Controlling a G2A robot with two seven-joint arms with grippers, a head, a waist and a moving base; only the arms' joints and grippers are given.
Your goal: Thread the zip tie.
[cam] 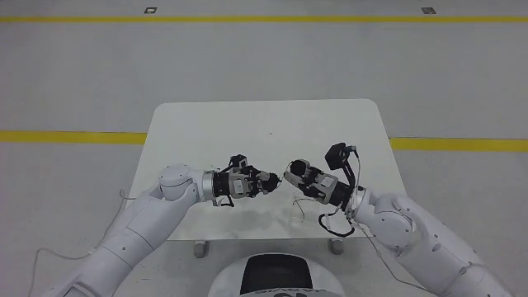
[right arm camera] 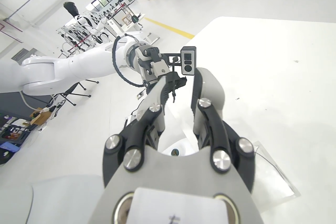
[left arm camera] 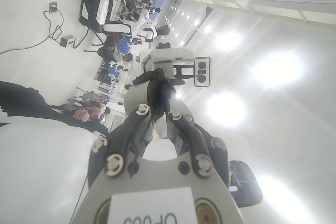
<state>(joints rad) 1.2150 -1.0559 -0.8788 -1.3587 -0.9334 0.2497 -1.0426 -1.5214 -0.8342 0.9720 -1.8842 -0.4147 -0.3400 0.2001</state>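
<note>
My left gripper (left arm camera: 157,83) is shut on a thin black zip tie (left arm camera: 151,114), whose strap runs back between the fingers toward the wrist. In the top view the left gripper (cam: 270,181) and the right gripper (cam: 290,171) meet tip to tip above the front part of the white table (cam: 264,124). The right gripper (right arm camera: 181,88) stands open. The left gripper (right arm camera: 178,79) points into its gap, close to one of the right fingers (right arm camera: 157,93), with a short end of the zip tie (right arm camera: 173,95) hanging from its tips.
A clear plastic packet (right arm camera: 275,175) with a thin dark strand lies on the table near the front edge, under the right arm, and shows faintly as the packet (cam: 299,208). Bare tabletop stretches behind both grippers.
</note>
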